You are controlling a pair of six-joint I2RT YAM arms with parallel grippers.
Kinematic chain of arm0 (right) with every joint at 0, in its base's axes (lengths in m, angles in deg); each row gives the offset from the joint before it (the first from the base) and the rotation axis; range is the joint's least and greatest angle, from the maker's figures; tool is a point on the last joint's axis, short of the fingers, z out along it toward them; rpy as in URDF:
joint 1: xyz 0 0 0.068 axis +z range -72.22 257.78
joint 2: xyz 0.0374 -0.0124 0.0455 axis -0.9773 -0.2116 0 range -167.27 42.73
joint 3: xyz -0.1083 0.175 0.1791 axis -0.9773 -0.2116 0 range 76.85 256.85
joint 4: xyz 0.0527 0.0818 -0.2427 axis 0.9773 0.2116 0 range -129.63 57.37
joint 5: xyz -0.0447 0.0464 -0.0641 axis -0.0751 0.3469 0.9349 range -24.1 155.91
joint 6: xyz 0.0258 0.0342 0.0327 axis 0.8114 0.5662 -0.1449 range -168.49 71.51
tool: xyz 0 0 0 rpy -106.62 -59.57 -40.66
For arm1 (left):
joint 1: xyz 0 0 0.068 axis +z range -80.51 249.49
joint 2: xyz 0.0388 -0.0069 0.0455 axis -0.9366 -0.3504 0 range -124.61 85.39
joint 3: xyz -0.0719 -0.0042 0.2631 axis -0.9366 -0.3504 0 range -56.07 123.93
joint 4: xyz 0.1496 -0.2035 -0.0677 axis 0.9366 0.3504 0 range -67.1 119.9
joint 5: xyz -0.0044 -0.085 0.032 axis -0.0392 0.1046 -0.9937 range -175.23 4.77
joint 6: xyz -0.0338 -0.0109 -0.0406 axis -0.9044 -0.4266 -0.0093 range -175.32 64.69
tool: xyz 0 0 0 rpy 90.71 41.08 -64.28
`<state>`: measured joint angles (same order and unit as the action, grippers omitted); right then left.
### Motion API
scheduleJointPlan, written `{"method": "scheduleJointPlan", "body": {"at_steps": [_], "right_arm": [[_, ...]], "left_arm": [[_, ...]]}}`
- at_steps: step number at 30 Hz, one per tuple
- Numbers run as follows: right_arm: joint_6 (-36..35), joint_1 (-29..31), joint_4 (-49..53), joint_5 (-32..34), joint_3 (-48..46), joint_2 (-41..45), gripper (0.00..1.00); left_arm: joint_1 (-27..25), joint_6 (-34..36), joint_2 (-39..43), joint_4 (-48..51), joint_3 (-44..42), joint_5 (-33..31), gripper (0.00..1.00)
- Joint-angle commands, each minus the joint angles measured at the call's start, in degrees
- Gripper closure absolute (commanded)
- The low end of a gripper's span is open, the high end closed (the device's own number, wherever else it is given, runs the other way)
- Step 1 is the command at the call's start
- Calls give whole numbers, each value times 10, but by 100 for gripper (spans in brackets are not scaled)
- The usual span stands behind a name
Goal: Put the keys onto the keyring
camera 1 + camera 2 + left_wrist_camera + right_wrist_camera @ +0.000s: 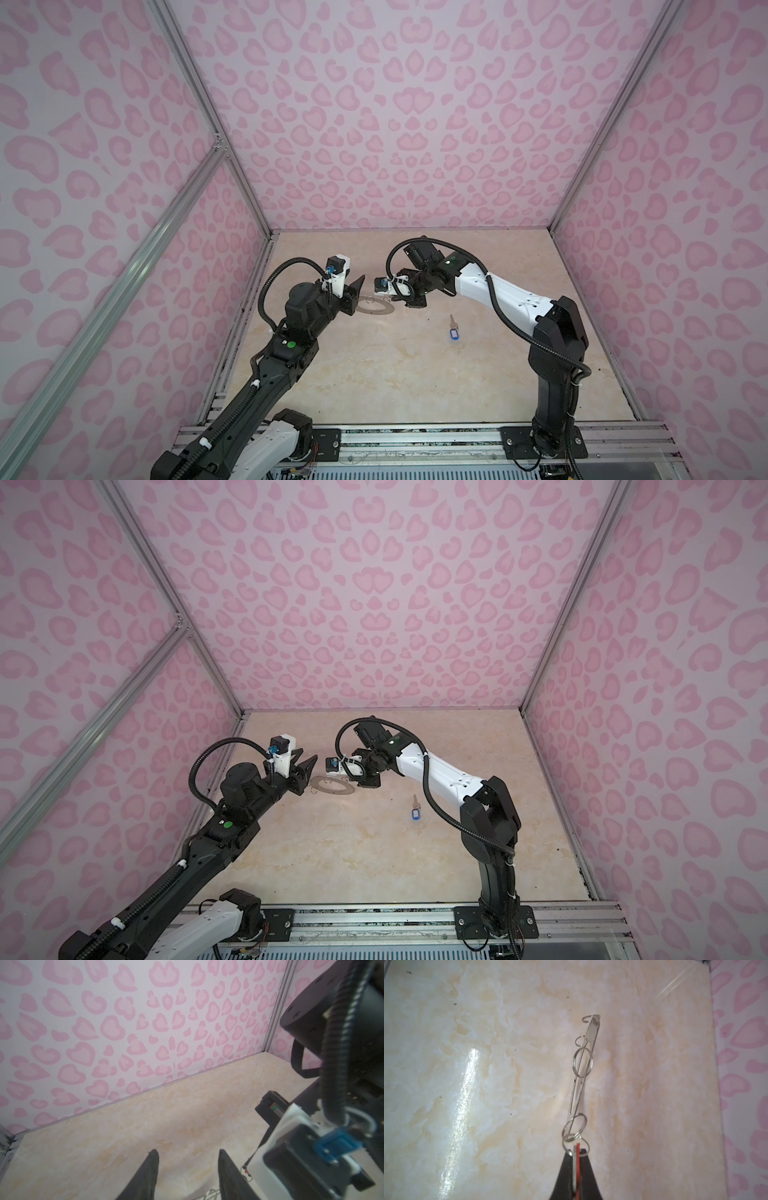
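Keyring looks thin, stiff, slippery: grip its rim; right gripper jaws pinch red-tagged key, left gripper's spread

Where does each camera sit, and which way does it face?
Top views: overhead at the front, facing down toward the back wall; both arms, keyring and blue-tagged key show.
Left wrist: on the left arm, facing the back wall past its open jaws; the right arm's wrist shows.
Right wrist: on the right arm, facing the table past shut jaws pinching a red tag.
Shared: both wrist views catch the keyring's wire loops.
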<state>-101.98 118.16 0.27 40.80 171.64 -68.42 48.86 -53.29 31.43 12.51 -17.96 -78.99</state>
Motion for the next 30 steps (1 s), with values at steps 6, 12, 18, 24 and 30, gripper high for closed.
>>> {"method": "scheduleJointPlan", "body": {"at_steps": [6,12,18,24,30], "right_arm": [[-54,-57,-10,-1,-81,-5,100],[-73,-101,-20,9,-128,-2,100],[-75,-130,-21,29,-134,-22,100],[-69,-147,-17,51,-139,-37,100],[-75,-165,-12,79,-131,-52,100]], "left_arm": [[0,-19,-20,21,11,-10,53],[0,-30,-42,27,23,7,53],[0,-39,-74,30,35,22,53],[-1,-43,-108,31,47,41,53],[0,-46,-142,32,60,54,53]]}}
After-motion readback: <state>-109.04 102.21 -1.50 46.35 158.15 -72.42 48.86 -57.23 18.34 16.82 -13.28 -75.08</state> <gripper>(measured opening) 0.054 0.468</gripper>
